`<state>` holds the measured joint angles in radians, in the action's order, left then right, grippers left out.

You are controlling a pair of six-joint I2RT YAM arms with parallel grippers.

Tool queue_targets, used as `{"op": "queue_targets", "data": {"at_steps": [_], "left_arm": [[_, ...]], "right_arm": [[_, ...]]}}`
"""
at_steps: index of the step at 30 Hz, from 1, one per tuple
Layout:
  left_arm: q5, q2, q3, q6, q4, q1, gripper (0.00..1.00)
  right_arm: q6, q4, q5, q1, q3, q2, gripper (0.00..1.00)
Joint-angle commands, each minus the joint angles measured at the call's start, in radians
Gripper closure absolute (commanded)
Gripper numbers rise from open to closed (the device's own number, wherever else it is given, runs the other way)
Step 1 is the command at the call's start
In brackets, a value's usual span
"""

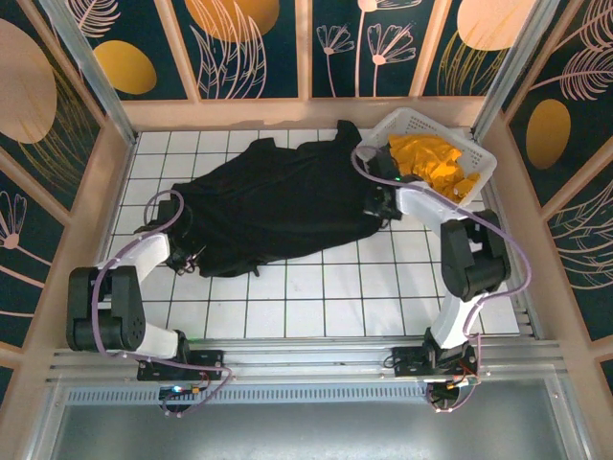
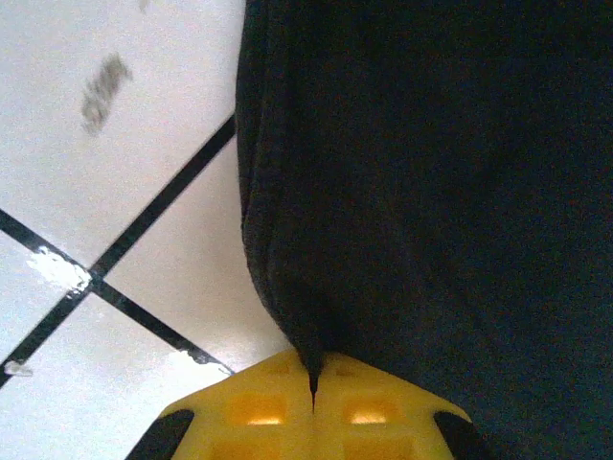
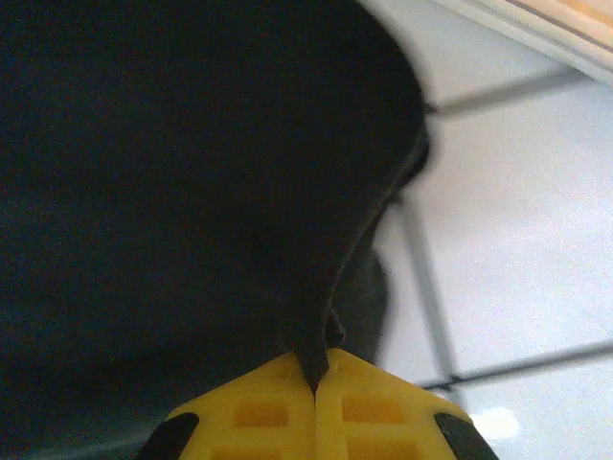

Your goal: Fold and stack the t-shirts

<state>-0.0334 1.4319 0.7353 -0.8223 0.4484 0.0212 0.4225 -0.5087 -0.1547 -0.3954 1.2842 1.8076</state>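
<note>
A large black t-shirt [image 1: 273, 201] lies spread across the white tiled table. At its left edge my left gripper [image 1: 184, 251] is shut on the cloth; the left wrist view shows the black t-shirt [image 2: 421, 192] pinched between the yellow fingers [image 2: 259, 407]. At the shirt's right edge my right gripper [image 1: 383, 203] is shut on a fold of the black t-shirt [image 3: 172, 192], the cloth running into the seam between its yellow fingers [image 3: 364, 407]. Orange-yellow t-shirts [image 1: 436, 161] lie crumpled in the basket at the back right.
A white lattice basket [image 1: 407, 123] stands at the back right corner, close to my right arm. The white tiled table [image 1: 316, 297] is bounded by low wooden walls at the back and sides. Purple cables loop along both arms.
</note>
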Motion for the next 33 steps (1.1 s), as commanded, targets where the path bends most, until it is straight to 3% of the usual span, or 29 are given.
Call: {"op": "queue_targets", "data": {"at_steps": [1, 8, 17, 22, 28, 33], "left_arm": [[0.055, -0.061, 0.069, -0.049, 0.008, 0.0, 1.0], [-0.029, -0.08, 0.104, -0.096, -0.033, 0.001, 1.0], [-0.236, -0.068, 0.096, -0.118, -0.136, 0.002, 1.0], [-0.305, -0.047, 0.1, -0.136, -0.176, 0.0, 1.0], [-0.254, -0.056, 0.202, -0.157, -0.133, 0.002, 1.0], [-0.189, -0.078, 0.393, -0.196, -0.106, 0.001, 1.0]], "right_arm": [[-0.07, 0.005, -0.032, -0.062, 0.114, 0.06, 1.0], [-0.026, 0.04, -0.076, -0.007, 0.323, 0.239, 1.0], [0.014, -0.029, -0.143, 0.142, 0.585, 0.433, 1.0], [-0.002, -0.004, -0.079, 0.175, 0.585, 0.405, 1.0], [-0.024, 0.038, -0.004, 0.103, 0.552, 0.265, 1.0], [0.045, 0.094, 0.069, 0.11, 0.526, 0.088, 1.0]]}}
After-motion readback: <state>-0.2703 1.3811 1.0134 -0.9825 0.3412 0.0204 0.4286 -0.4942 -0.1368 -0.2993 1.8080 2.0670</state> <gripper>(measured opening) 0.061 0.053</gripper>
